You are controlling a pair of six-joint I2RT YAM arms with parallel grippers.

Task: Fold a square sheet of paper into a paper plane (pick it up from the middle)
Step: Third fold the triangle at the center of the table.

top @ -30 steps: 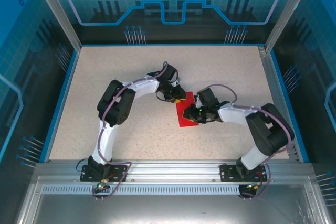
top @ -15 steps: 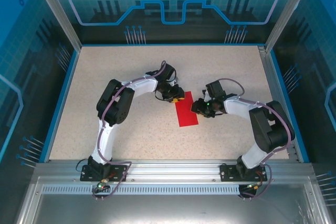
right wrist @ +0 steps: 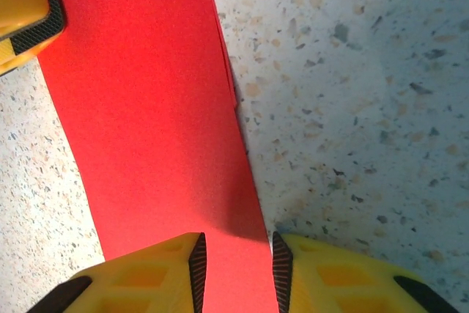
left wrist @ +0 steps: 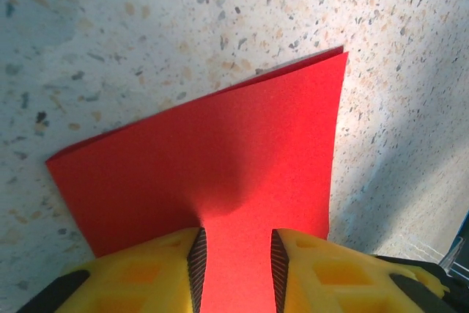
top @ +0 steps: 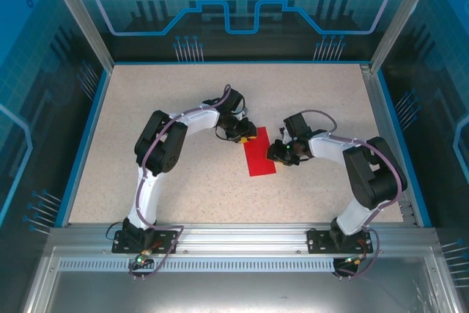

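The square sheet of paper (top: 260, 156) is bright red and lies flat on the speckled table, folded into a narrow two-layer rectangle; it is no dart-shaped paper plane. My left gripper (top: 247, 135) is at its far end, jaws a little apart. In the left wrist view the sheet (left wrist: 220, 152) runs flat under the gap of that gripper (left wrist: 237, 265). My right gripper (top: 279, 154) is at the sheet's right long edge, also slightly open. In the right wrist view the sheet (right wrist: 146, 108) passes under this gripper (right wrist: 237, 273), and a left fingertip (right wrist: 26, 9) shows at top left.
The table (top: 168, 100) has a blue rim, with an aluminium rail (top: 242, 236) along the near edge where both arm bases are bolted. Transparent panels wall in the sides and back. Bare tabletop (right wrist: 366, 93) lies right of the paper.
My right gripper has drawn back from over the sheet to its right edge. The sheet now lies flatter. The left gripper has hardly moved.
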